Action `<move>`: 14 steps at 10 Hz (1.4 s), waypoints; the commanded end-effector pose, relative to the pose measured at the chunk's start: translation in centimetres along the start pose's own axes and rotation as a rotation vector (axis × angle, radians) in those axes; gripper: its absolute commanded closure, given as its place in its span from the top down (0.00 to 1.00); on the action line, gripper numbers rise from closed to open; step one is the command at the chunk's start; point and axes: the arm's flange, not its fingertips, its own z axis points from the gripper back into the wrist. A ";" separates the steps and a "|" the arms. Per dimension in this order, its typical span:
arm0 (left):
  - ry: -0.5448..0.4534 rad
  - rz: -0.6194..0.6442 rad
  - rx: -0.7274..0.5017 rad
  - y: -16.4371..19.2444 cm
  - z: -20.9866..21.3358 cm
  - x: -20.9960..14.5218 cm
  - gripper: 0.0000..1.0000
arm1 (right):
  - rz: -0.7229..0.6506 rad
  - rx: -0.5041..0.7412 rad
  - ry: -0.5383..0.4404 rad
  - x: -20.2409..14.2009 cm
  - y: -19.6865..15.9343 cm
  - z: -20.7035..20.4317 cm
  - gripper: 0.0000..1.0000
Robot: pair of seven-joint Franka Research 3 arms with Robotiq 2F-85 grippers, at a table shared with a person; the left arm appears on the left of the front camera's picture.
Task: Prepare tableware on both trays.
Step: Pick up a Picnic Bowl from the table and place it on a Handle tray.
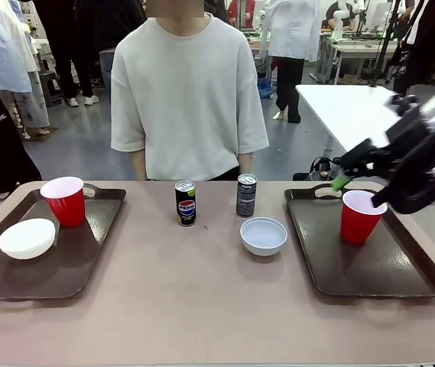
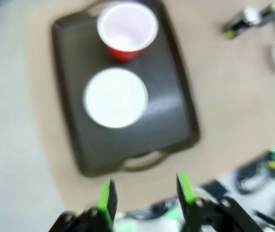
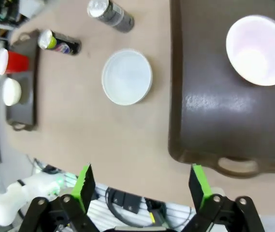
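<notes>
The left tray (image 1: 3, 279) holds a red cup (image 1: 66, 200) and a white bowl (image 1: 26, 238). In the blurred left wrist view my left gripper (image 2: 147, 193) hangs open high above that tray (image 2: 176, 121), its cup (image 2: 126, 29) and bowl (image 2: 115, 97). The right tray (image 1: 385, 267) carries the other red cup (image 1: 360, 216). My right gripper (image 1: 347, 173) hovers just above and left of this cup, open and holding nothing (image 3: 139, 181). Between the trays stand two dark cans (image 1: 186, 202) (image 1: 246, 195) and the second bowl (image 1: 263, 235), also seen as bowl (image 3: 126, 77), cans (image 3: 110, 15) (image 3: 59, 42) and cup (image 3: 258, 50).
A person in a pale shirt (image 1: 186, 99) stands at the table's far edge behind the cans, hands below the edge. Bare tabletop (image 1: 186, 306) stretches along the near side. A white table (image 1: 347, 107) stands behind on the right.
</notes>
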 end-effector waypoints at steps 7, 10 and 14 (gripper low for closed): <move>-0.034 0.209 -0.469 4.2 1.9 -0.4 0.67 | -0.040 -0.056 0.068 6.1 3.8 -4.7 1.00; -0.093 0.278 -0.501 4.3 2.2 -0.8 0.67 | -0.056 -0.269 0.120 7.2 5.9 -8.3 1.00; -0.121 0.410 -0.565 5.3 3.3 -1.1 0.67 | -0.084 -0.405 0.150 10.1 8.3 -13.7 1.00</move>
